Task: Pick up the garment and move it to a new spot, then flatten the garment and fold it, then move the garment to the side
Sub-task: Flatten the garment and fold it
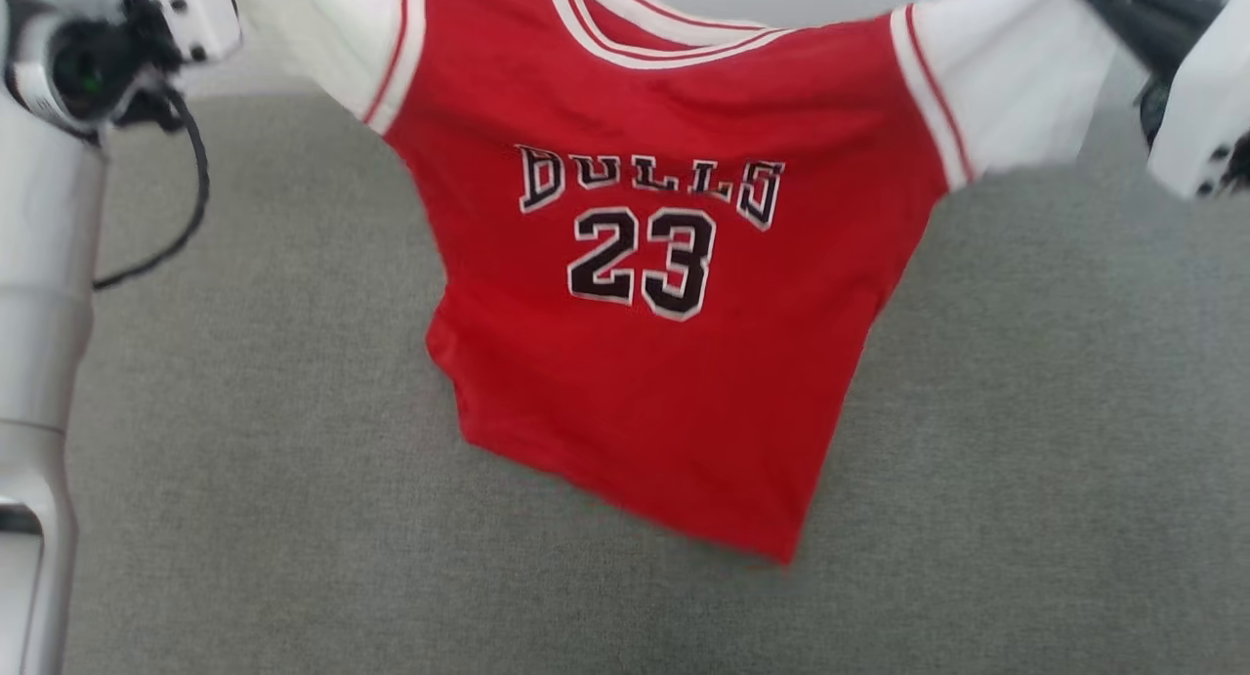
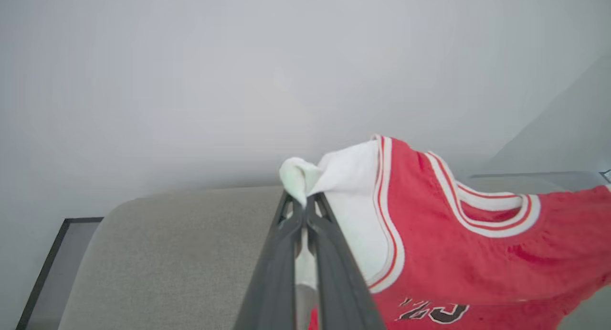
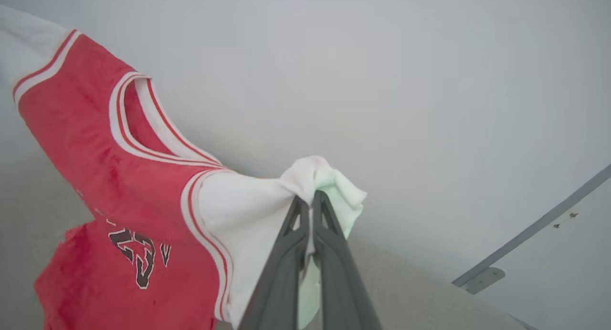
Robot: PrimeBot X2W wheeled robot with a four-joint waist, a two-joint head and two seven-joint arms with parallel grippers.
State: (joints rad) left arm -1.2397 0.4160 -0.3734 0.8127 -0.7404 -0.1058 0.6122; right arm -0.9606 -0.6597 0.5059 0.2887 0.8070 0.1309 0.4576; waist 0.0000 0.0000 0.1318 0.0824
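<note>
The left gripper (image 2: 305, 203) and right gripper (image 3: 312, 198) each clench 1 white sleeve, the shirt (image 1: 645, 382) hanging mid-frame: pickup done; placing, flattening, folding, moving aside remain.

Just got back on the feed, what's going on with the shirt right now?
The robot has the red T-shirt lifted and spread between its arms. The left end effector is shut on one white sleeve, and the right end effector is shut on the other sleeve. The shirt hangs over the grey surface, printed side toward the head camera. It is not yet laid flat or folded.
</note>
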